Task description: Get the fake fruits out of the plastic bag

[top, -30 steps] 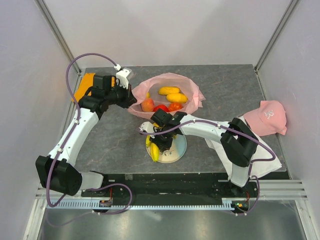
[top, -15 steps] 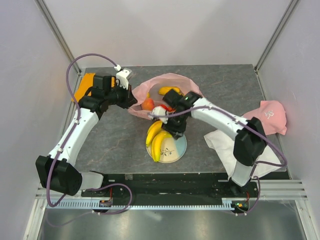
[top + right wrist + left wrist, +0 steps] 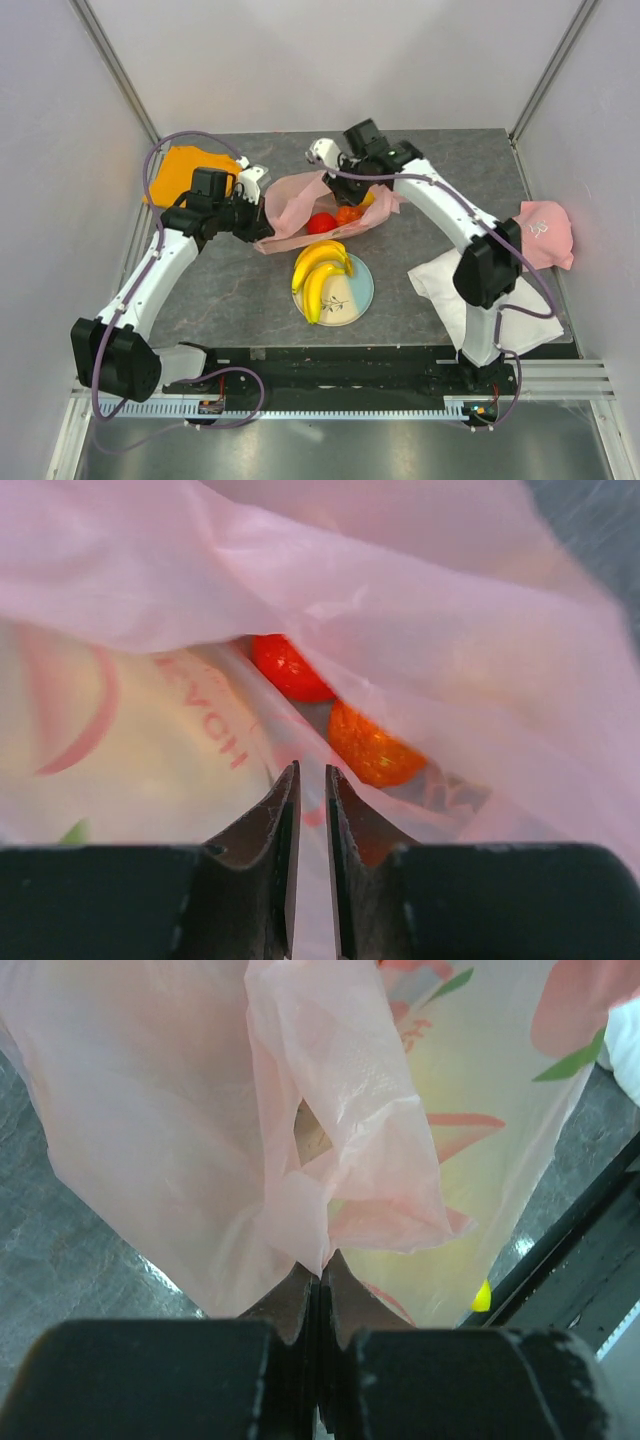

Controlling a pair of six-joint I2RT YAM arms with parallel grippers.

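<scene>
Our left pincer (image 3: 320, 1265) is pinched tight on the edge of the plastic bag (image 3: 170, 1110), and our right pincer (image 3: 310, 780), jaws just a crack apart, maybe nipping film, we cannot tell, is nearer the red fruit (image 3: 288, 668) and orange fruit (image 3: 375, 745) straight ahead inside.

Grey table (image 3: 220, 280) holding 1 pink plastic bag (image 3: 295, 200), with the left gripper (image 3: 262, 224) at its left rim and the right gripper (image 3: 352, 190) at its far rim. Visible inside are 1 red fruit, 1 orange fruit and 1 yellow fruit. 1 banana bunch (image 3: 318, 272) lies on a plate (image 3: 366, 292) just beside the bag; 1 orange cloth (image 3: 185, 165) far left, 1 pink cap (image 3: 545, 235) and 1 white cloth (image 3: 440, 285) right.
</scene>
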